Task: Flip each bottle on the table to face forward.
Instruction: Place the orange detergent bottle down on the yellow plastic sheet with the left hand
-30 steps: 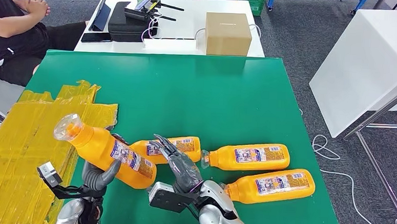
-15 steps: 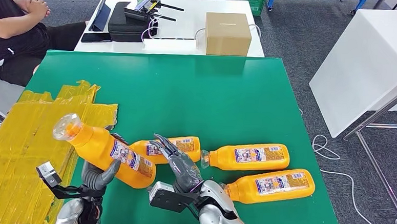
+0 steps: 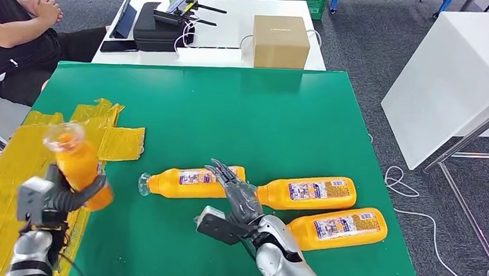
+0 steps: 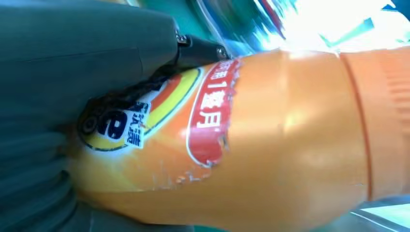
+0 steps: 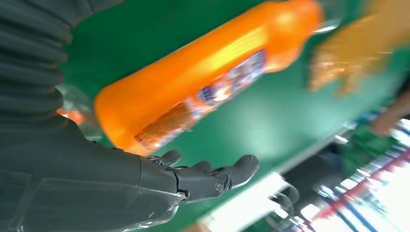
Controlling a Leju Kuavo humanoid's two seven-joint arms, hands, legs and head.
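Orange bottles: three lying on green mat (image 3: 281, 121); fourth (image 3: 79, 165) gripped by left robot hand (image 3: 68, 195); right robot hand (image 3: 242, 198) spread, empty

silver arms (image 3: 286, 266), dark grey ribbed hands (image 3: 242, 201).

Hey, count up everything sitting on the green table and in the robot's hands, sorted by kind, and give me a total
Orange bottles lying on the green table: 3, at and
Orange bottle held up by the left hand: 1
Yellow crumpled sheets at the table's left side: 1 patch
Total: 5, of which 4 are bottles. The right hand holds nothing.
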